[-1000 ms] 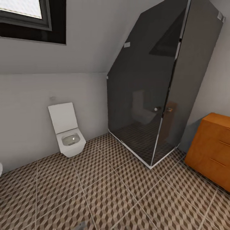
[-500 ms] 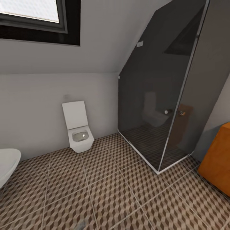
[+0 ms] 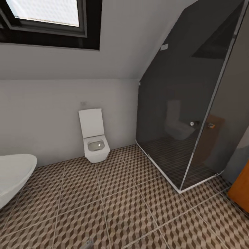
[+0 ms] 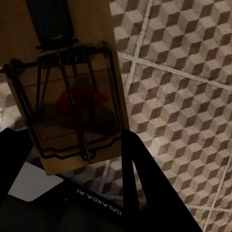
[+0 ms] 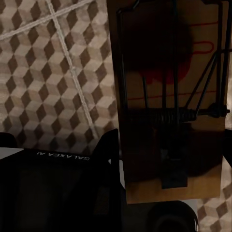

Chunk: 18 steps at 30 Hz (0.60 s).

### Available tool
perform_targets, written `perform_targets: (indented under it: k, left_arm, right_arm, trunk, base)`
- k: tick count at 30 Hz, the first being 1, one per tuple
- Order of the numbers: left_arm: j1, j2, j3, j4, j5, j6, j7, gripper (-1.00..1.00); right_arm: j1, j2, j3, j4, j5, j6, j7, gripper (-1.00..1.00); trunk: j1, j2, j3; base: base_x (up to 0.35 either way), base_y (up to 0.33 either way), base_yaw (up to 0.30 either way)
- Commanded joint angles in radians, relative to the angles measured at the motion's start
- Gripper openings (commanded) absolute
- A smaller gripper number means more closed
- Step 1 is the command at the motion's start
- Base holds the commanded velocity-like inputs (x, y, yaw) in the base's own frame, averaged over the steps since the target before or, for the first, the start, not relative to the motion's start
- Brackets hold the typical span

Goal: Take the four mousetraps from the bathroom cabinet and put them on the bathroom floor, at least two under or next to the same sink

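Tan wooden mousetraps were clamped one per hand: left hand (image 4: pixel 82 193) held a mousetrap (image 4: pixel 67 87), right hand (image 5: pixel 145 203) held another (image 5: pixel 169 101), both over bathroom floor (image 3: pixel 114 207). View panned left; toilet (image 3: pixel 94 138) shifted right, cabinet (image 3: pixel 241 190) nearly gone. Likely sink-bound.

Orange-brown wooden cabinet (image 3: pixel 240 192): cut by head view's right edge, one corner showing. Oval white bathtub (image 3: pixel 14 174): cut at left edge. Tan wooden mousetrap (image 4: pixel 67 82): top end cropped.
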Motion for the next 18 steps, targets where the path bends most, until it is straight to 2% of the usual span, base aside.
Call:
perform_targets:
  k: [1,14,18]
  left_arm:
    - [-0.001,0.0,-0.008,0.0,0.007,0.0,0.004,-1.0]
    - [-0.001,0.0,-0.008,0.0,0.007,0.0,0.004,-1.0]
    - [-0.001,0.0,-0.008,0.0,0.007,0.0,0.004,-1.0]
  right_arm:
    - [-0.002,-0.001,0.008,-0.005,-0.01,-0.01,-0.004,-1.0]
    - [-0.002,0.0,0.008,-0.005,-0.01,-0.01,-0.004,-1.0]
    - [-0.002,0.0,0.008,-0.005,-0.01,-0.01,-0.004,-1.0]
  trunk:
    - [0.0,-0.001,-0.001]
    - [0.0,-0.001,-0.001]
    - [0.0,-0.001,-0.001]
  base:
    - [0.0,-0.001,0.279]
    - [0.0,0.002,0.288]
    - [-0.069,0.163,0.291]
